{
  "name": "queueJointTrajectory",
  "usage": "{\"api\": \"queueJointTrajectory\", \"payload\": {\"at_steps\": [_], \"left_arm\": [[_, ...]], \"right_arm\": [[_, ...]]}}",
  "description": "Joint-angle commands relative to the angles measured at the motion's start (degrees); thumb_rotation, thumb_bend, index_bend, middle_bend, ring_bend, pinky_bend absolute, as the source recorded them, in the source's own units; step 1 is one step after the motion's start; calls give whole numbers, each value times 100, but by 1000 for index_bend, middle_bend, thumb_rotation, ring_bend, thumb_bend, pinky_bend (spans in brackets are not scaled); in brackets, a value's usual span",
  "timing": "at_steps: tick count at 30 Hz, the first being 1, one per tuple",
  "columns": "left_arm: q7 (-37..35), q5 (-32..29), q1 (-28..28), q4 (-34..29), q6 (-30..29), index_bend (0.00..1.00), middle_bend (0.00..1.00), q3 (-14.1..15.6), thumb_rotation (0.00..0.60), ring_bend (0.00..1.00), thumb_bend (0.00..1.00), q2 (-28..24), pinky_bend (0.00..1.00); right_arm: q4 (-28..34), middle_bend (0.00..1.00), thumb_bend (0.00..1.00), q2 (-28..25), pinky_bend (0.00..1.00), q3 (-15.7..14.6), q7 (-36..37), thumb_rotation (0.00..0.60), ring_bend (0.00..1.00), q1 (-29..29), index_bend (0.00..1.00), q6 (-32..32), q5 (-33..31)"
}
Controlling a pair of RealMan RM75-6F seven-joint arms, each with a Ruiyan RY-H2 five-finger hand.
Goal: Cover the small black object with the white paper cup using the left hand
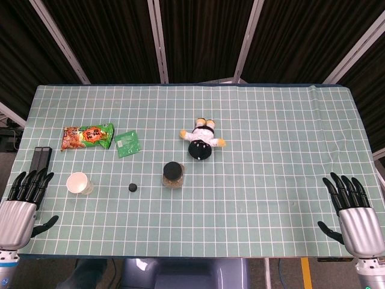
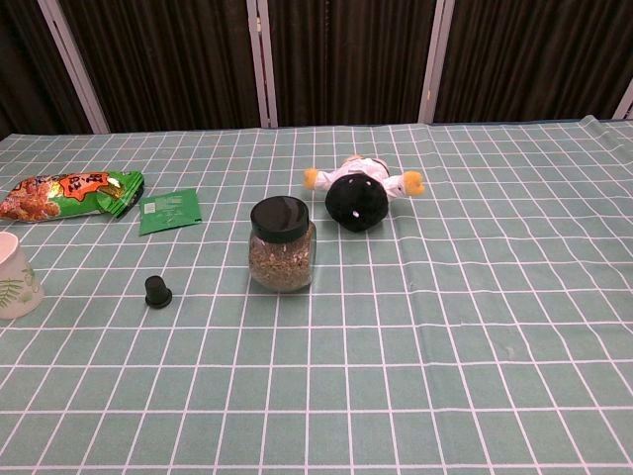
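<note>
Green gridded desk (image 1: 258,180): white paper cup (image 1: 79,182) stands upright, light and crushable, so grip its sidewall gently. Left hand (image 1: 23,201) and right hand (image 1: 354,211) hold nothing, fingers spread; small black object (image 1: 132,188) nearby.

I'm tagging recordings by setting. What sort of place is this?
Probably a robot lab or test station, not a home: a table under a green grid cloth, dark curtains on metal frames behind, and unrelated props laid out, such as a paper cup, a jar and a plush doll.
</note>
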State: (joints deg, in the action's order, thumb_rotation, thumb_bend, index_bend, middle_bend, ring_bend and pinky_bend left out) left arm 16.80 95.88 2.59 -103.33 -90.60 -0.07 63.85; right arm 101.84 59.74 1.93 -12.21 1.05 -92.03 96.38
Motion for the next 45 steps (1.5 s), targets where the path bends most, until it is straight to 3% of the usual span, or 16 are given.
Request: {"api": "queueJointTrajectory", "payload": {"at_steps": [1,9,13,21,30,36,40,45], "left_arm": [[6,4,-11,5,-11,0,0,5,600,0,18,0,0],[427,48,103,249,223,0,0,9,600,0,18,209,0],[1514,-149,589,1045,1227,0,0,-52,600,0,19,770,0],[2779,-477,1106,2008,2042,0,0,-202,600,0,18,1461,0],[3530,-242,1469,3126,2082,4,0,-205,600,0,21,2055,0],[3619,-19,1647,3561,2074,75,0,-97,600,0,24,2258,2],[3488,190,1773,3982,2017,148,59,-1,600,42,24,2437,100],[3339,212,1816,4305,2002,286,233,70,600,234,26,2570,285]], "right_arm": [[5,0,0,-7,0,-3,19,600,0,1,57,9,-6],[79,0,0,-67,0,-11,98,600,0,-3,57,-5,31],[46,0,0,-92,0,30,170,600,0,3,57,42,-120],[29,0,0,-111,0,51,203,600,0,9,57,62,-180],[11,0,0,-117,0,71,235,600,0,9,57,75,-242],[-3,0,0,-113,0,82,228,600,0,17,58,104,-291],[-11,0,0,-111,0,89,223,600,0,16,57,107,-315],[-26,0,0,-117,0,106,257,600,0,14,57,110,-366]]}}
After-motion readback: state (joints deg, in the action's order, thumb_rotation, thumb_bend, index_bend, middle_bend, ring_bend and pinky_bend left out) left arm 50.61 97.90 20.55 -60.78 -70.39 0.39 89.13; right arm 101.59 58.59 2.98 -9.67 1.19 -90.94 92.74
